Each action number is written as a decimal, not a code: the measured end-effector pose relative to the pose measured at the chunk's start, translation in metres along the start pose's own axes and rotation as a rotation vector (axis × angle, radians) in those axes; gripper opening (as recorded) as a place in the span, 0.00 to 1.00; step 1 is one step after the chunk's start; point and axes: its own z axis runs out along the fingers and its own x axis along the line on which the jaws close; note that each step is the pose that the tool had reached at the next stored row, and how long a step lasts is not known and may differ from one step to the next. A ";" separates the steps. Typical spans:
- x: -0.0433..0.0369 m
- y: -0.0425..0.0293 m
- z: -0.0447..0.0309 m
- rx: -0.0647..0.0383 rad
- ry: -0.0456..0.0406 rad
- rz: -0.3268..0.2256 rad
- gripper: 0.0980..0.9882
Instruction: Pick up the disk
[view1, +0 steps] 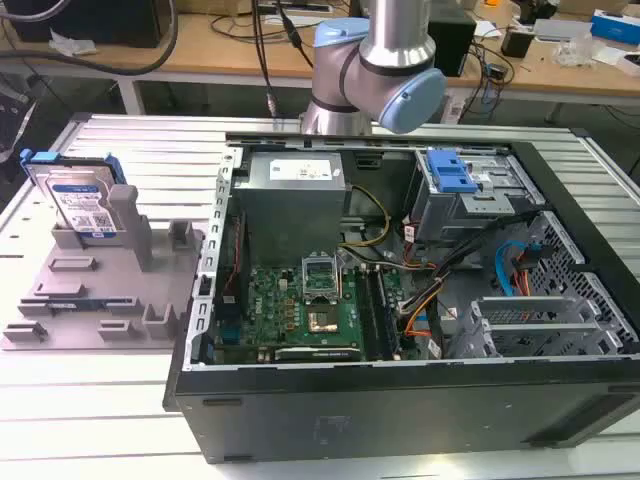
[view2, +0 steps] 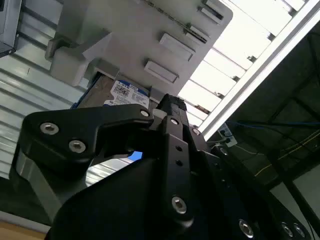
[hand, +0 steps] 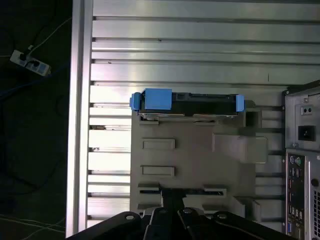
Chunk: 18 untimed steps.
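Nothing legible here: the flat silver hard drive with blue rails (view1: 80, 205) wears a white-and-blue barcode label (view2: 127, 92), its print too small; the grey metal power-supply box (view1: 290, 215) has a white sticker (view1: 305, 172), likewise unreadable.

you have one disk (view1: 82, 205) at the exterior view's upper left and one grey fixture (view1: 110, 290) under it. count one open computer case (view1: 400, 400) across the middle and right, one blue latch (view1: 450, 172) inside it, one robot arm (view1: 375, 60) at top centre.
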 end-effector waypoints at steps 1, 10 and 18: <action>0.0000 0.0000 0.0000 0.000 0.0000 0.000 0.01; 0.0001 0.0000 0.0001 0.000 0.0011 -0.032 0.01; -0.0013 0.0000 0.0004 0.000 0.0084 -0.223 0.01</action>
